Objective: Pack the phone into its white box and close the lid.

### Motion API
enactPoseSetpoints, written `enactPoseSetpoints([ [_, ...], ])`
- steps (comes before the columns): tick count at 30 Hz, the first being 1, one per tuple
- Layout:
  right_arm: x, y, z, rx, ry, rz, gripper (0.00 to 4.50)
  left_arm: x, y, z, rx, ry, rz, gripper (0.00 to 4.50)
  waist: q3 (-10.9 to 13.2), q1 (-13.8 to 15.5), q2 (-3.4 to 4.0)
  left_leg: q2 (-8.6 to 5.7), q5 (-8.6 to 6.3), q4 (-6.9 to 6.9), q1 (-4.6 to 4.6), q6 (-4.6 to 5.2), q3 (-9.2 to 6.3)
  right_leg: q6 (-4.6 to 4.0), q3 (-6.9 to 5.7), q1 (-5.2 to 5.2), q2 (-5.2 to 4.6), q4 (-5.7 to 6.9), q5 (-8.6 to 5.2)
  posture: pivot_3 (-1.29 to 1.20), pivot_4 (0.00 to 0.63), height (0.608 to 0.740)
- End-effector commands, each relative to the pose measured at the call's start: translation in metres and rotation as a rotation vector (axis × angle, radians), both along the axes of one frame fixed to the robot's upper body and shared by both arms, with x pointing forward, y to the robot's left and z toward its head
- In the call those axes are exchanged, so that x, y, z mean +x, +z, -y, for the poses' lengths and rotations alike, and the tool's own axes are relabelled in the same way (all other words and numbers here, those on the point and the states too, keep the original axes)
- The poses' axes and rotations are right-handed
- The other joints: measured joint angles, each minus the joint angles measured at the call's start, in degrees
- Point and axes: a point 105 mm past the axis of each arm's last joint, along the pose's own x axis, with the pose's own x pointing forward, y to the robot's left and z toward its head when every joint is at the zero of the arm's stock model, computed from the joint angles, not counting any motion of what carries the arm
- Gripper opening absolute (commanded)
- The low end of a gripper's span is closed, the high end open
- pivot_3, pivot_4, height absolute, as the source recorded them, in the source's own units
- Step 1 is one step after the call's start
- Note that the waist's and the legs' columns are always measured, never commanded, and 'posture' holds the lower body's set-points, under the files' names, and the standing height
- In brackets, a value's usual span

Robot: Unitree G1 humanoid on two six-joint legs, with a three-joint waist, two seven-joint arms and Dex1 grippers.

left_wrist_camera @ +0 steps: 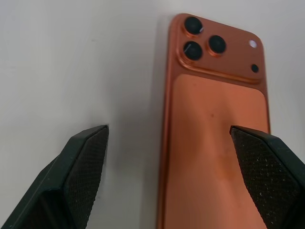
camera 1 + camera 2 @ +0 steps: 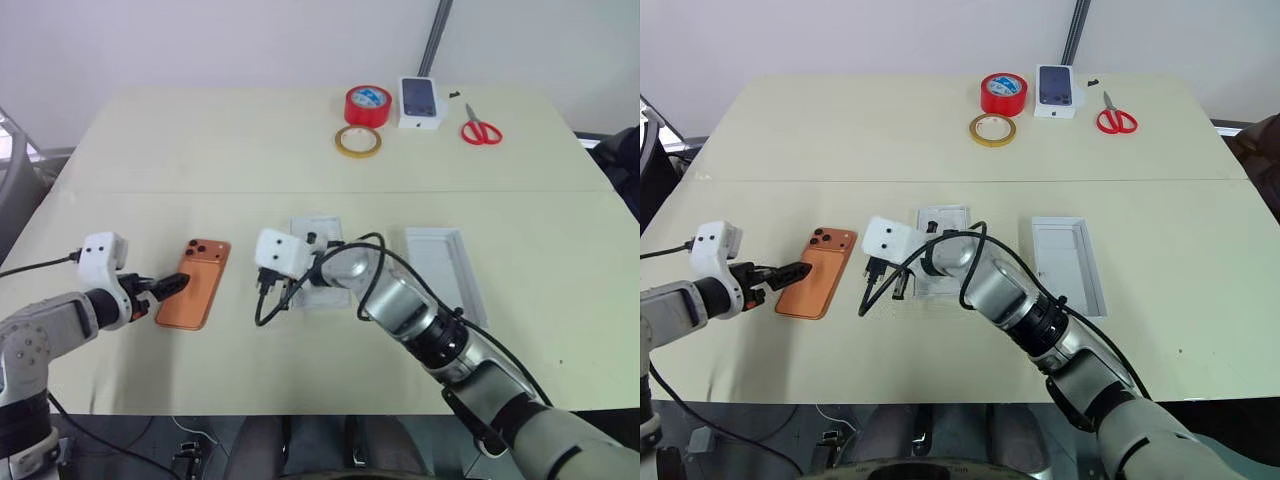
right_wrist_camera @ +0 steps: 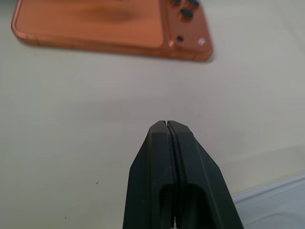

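The orange phone [image 2: 195, 285] lies back up on the table at the left, its camera block at the far end. My left gripper [image 2: 172, 287] is open at the phone's near left edge: one finger [image 1: 81, 171] is over the table, the other [image 1: 269, 167] over the phone's back. My right gripper [image 3: 167, 126] is shut and empty, low over the table between the phone [image 3: 109, 24] and the white box [image 2: 318, 232]. My right arm partly covers the box. The lid [image 2: 447, 270] lies open side up to the box's right.
At the table's far side are a red tape roll [image 2: 368, 104], a yellowish tape ring [image 2: 357, 140], a small white carton [image 2: 420, 100] printed with a dark phone, and red scissors [image 2: 481, 130]. A black cable [image 2: 262, 312] loops under my right wrist.
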Motion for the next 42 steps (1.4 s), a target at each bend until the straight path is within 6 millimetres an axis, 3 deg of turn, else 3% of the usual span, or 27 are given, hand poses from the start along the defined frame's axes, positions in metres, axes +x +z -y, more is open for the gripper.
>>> enactPoseSetpoints([
  [1, -0.006, 0.009, -0.007, 0.019, 0.041, 0.018, 0.01, -0.008, -0.016, 0.027, -0.079, -0.086, -0.083, 4.28, -0.04, 0.15, 0.04, 0.00, 0.00, 0.00, 0.01, -0.01, 0.00, 0.00, 0.00, 0.01, 0.00, 0.00, 0.00, 0.00, 0.150, 0.740],
  [9, -0.004, 0.000, -0.001, -0.012, 0.028, 0.004, 0.01, -0.011, -0.014, 0.080, -0.172, -0.236, -0.097, 4.28, -0.13, 0.57, 0.04, -0.10, 0.00, 0.02, 0.05, 0.00, -0.01, 0.00, -0.03, 0.12, -0.07, -0.02, 0.00, 0.00, 0.150, 0.740],
  [16, -0.003, -0.004, 0.003, -0.051, 0.034, 0.022, 0.01, -0.015, -0.006, 0.103, -0.198, -0.330, -0.078, 4.28, -0.14, 0.36, 0.01, -0.11, 0.17, 0.02, 0.05, -0.29, -0.04, 0.01, -0.06, 0.14, -0.06, -0.02, 0.00, 0.00, 0.150, 0.740],
  [24, -0.006, -0.011, 0.004, -0.084, 0.051, 0.023, 0.01, -0.014, -0.007, 0.103, -0.201, -0.303, -0.073, 4.28, -0.16, 0.33, 0.01, -0.10, 0.17, 0.02, 0.08, -0.30, -0.04, 0.01, -0.06, 0.16, -0.06, -0.03, 0.00, 0.00, 0.150, 0.740],
  [34, -0.009, -0.015, 0.003, -0.091, 0.062, 0.014, 0.01, -0.015, 0.007, 0.113, -0.314, -0.333, -0.018, 4.28, -0.17, 0.32, -0.01, -0.10, 0.17, 0.02, 0.11, -0.30, -0.06, 0.01, -0.06, 0.20, -0.05, -0.03, 0.00, 0.00, 0.150, 0.740],
  [42, -0.009, -0.016, 0.005, -0.094, 0.061, 0.011, 0.01, -0.015, 0.011, 0.105, -0.366, -0.311, -0.019, 4.28, -0.18, 0.28, -0.04, -0.10, 0.17, 0.02, 0.11, -0.30, -0.07, 0.01, -0.06, 0.20, -0.05, -0.03, 0.00, 0.00, 0.150, 0.740],
])
